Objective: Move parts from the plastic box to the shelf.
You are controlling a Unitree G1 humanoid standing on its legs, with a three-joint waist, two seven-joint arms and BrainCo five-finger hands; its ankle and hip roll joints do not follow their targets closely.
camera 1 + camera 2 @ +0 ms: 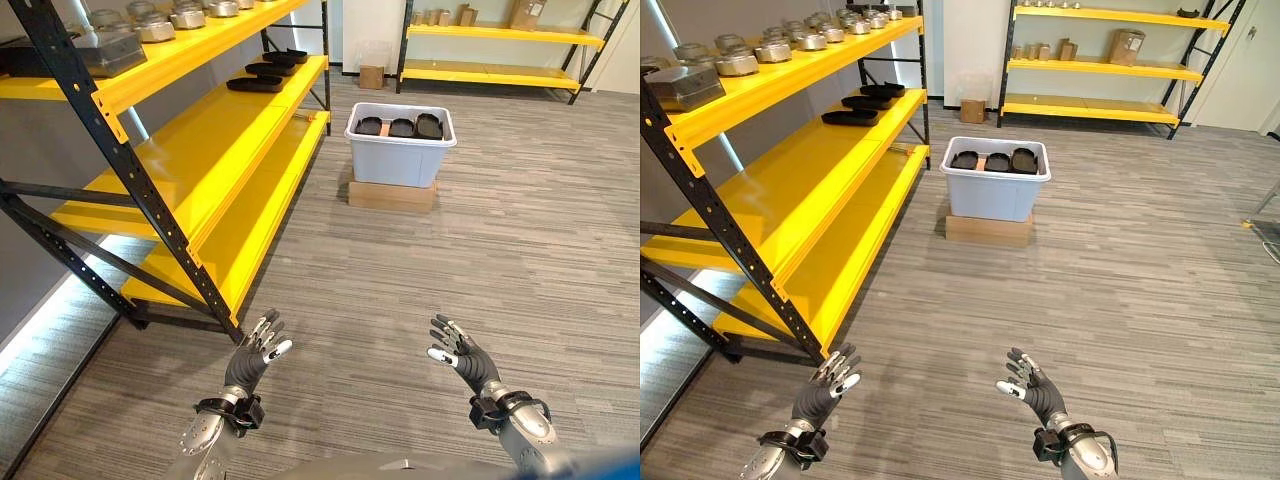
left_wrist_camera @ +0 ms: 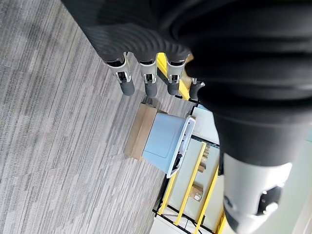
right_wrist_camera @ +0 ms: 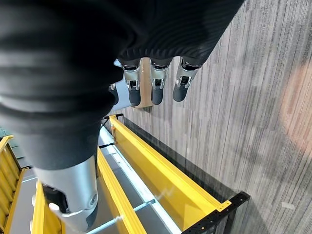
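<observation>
On the floor beside the yellow shelf (image 1: 220, 150), plastic box (image 1: 400, 150) holds black parts (image 1: 401, 127), sitting on a cardboard slab (image 1: 391, 196). Left hand (image 1: 255, 352) and right hand (image 1: 462, 352) hover well short, fingers apart, holding nothing.

both arms reach forward low, the left hand (image 1: 258, 352) and right hand (image 1: 460, 352) held apart, fingers relaxed, holding nothing.

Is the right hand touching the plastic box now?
Apart. The left eye view shows the right hand open near the bottom edge, with a wide stretch of bare floor between it and the plastic box further ahead.
</observation>
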